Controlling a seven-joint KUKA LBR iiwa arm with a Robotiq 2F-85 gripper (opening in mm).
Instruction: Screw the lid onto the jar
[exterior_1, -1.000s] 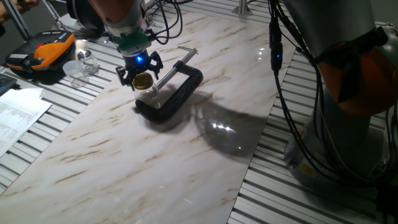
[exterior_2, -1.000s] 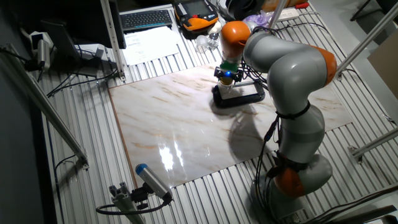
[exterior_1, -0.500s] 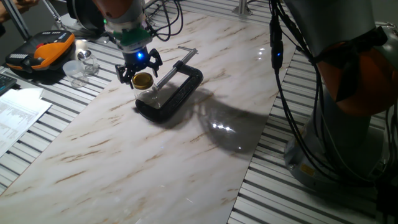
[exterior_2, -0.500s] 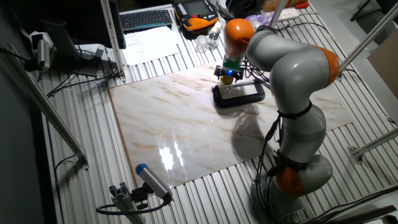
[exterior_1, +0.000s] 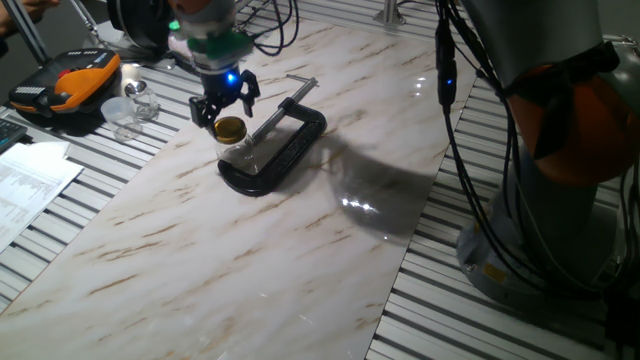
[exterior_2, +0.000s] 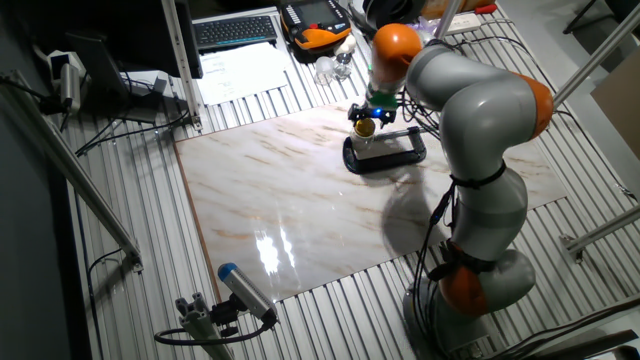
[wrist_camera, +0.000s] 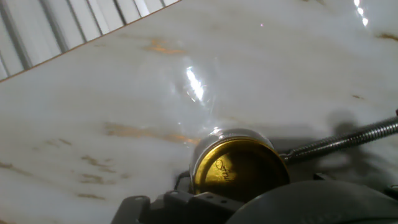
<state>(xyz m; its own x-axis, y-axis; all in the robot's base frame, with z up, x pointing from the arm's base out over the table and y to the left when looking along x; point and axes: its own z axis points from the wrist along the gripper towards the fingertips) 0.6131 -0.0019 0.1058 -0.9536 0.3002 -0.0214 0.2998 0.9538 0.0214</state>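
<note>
Since a second before, the gripper (exterior_1: 224, 104) had lifted, fingers spread and empty, above the shiny gold-yellow round metal lid (exterior_1: 229, 128) seated on the small clear glass jar (exterior_1: 241, 156), upper left.

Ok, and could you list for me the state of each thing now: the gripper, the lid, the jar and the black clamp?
gripper: open, just above the lid, holding nothing.
lid: sits flat on the jar's mouth; how tight, cannot tell.
jar: upright, capped, standing inside the C-clamp.
C-clamp: lying flat on the table, its screw reaching up to the jar.
</note>
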